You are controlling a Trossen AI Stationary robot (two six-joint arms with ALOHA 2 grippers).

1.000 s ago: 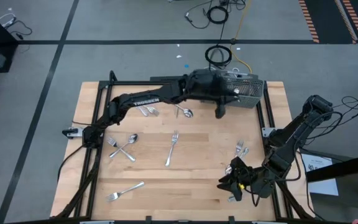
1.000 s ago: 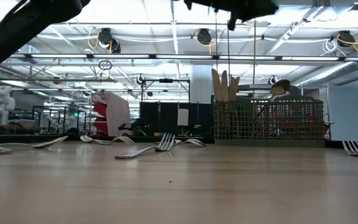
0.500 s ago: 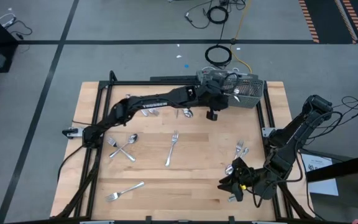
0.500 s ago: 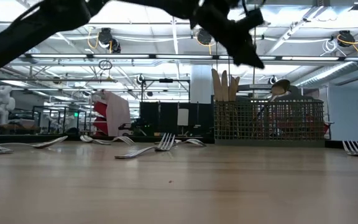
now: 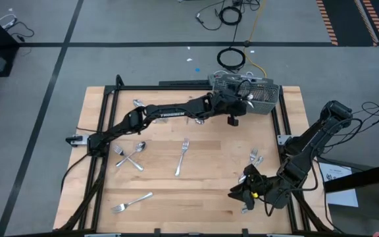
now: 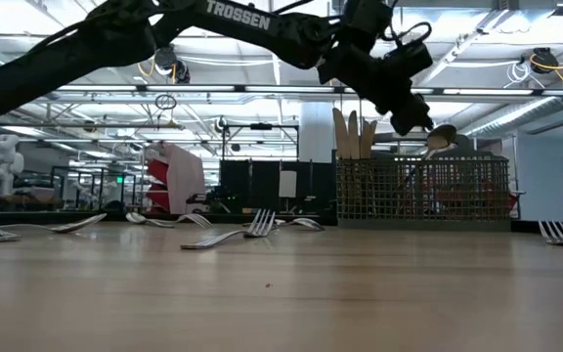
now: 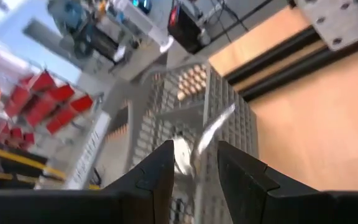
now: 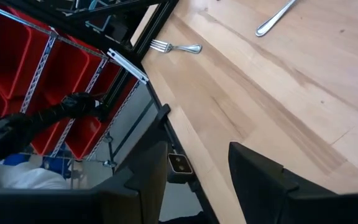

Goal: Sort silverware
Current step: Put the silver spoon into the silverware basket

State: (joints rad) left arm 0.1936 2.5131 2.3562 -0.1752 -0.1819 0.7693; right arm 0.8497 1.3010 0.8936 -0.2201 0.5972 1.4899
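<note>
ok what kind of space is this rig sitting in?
Looks like a robotics lab or workshop: exposed ceiling pipes and strip lights, red parts bins on wire shelving, loose cables on a taped concrete floor.

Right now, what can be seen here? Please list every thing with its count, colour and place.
table: one, light wood, under everything
caddy: one, grey mesh, far right corner of the table
single forks: two, silver, one mid-table, one front left
crossed spoon and fork: one pair, silver, left part
fork pair: two, it seems, silver, right side
other silverware: count unclear, silver, far side, partly under the left arm
cable coils: two, black, beside a yellow cable, floor beyond the table
left gripper: one, dark, open, at the caddy
right gripper: one, dark, open, front right
</note>
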